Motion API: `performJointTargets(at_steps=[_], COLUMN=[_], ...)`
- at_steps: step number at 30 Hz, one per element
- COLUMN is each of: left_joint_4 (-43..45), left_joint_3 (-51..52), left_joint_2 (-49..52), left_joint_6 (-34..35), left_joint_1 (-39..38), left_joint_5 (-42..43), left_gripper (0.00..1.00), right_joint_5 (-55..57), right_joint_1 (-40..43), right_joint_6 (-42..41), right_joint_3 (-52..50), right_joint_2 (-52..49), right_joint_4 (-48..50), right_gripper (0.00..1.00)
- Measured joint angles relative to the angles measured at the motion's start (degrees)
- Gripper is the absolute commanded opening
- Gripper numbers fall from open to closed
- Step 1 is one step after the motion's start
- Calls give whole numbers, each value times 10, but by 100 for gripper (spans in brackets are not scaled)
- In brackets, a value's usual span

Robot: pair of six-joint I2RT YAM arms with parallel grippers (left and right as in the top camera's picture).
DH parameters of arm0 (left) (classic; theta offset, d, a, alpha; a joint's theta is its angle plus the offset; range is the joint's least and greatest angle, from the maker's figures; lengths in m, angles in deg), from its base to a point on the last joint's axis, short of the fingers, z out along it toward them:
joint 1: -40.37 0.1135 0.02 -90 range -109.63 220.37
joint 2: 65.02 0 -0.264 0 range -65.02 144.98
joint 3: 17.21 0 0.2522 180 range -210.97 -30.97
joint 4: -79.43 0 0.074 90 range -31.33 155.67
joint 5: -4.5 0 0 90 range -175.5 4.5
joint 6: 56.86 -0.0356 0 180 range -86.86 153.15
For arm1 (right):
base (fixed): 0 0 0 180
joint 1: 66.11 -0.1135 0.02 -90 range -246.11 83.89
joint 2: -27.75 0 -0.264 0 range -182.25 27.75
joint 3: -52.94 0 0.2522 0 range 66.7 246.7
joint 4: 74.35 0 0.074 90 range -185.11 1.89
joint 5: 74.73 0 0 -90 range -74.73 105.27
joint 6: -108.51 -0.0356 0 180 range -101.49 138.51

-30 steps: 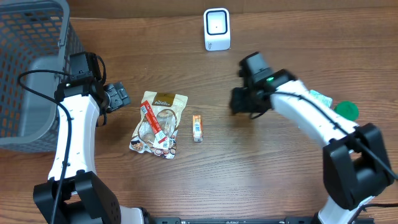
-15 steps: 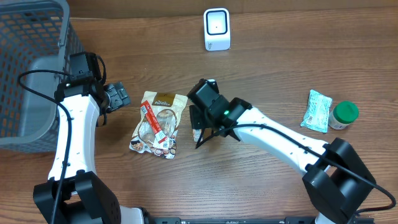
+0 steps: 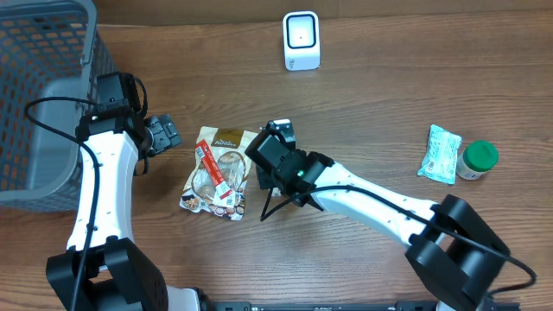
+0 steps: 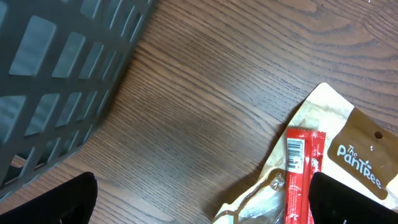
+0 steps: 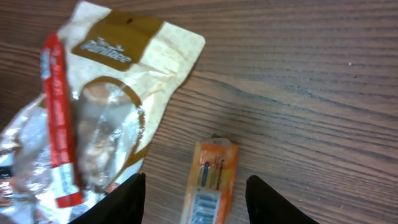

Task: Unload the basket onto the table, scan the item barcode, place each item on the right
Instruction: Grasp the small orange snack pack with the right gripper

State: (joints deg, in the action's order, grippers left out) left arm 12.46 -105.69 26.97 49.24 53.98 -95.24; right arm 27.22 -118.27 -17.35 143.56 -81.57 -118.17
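A small orange packet with a barcode label lies flat on the wooden table. My right gripper is open above it, one dark finger on each side and gaps between them and the packet. In the overhead view the right gripper hides the packet. The white scanner stands at the far middle of the table. My left gripper hangs open over bare wood, left of the snack bag, holding nothing.
The tan snack bag with a red stick pack on it lies just left of the orange packet. A grey mesh basket fills the far left. At the right lie a green-white sachet and a green-lidded jar.
My right arm has swung from the right side of the table to the middle and now stands over the orange packet. The left arm has not moved.
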Motion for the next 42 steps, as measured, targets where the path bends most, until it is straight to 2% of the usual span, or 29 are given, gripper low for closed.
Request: performJointTargets(at_steps=[2,7,15,21,33,37,42], left_joint_4=[0,0,0,0,0,0,0], left_joint_3=[0,0,0,0,0,0,0], left_joint_2=[0,0,0,0,0,0,0], left_joint_6=[0,0,0,0,0,0,0], left_joint_1=[0,0,0,0,0,0,0], left_joint_5=[0,0,0,0,0,0,0], left_gripper=[100,100,100,100,100,100,100], right_joint_5=[-1,-6,-14,59,203,226,234], right_joint_1=[0,0,0,0,2,14,51], right_joint_6=[-1,-1,-2,1,31,49,59], right_joint_3=[0,-2,-3,-3,-4,-4,-19], right_joint_2=[-15,-37,-37,-36,26,26,26], right_joint_4=[0,-3,-14,-54,-142,-179,-176], right_gripper=[52,38,32,19,21,21,21])
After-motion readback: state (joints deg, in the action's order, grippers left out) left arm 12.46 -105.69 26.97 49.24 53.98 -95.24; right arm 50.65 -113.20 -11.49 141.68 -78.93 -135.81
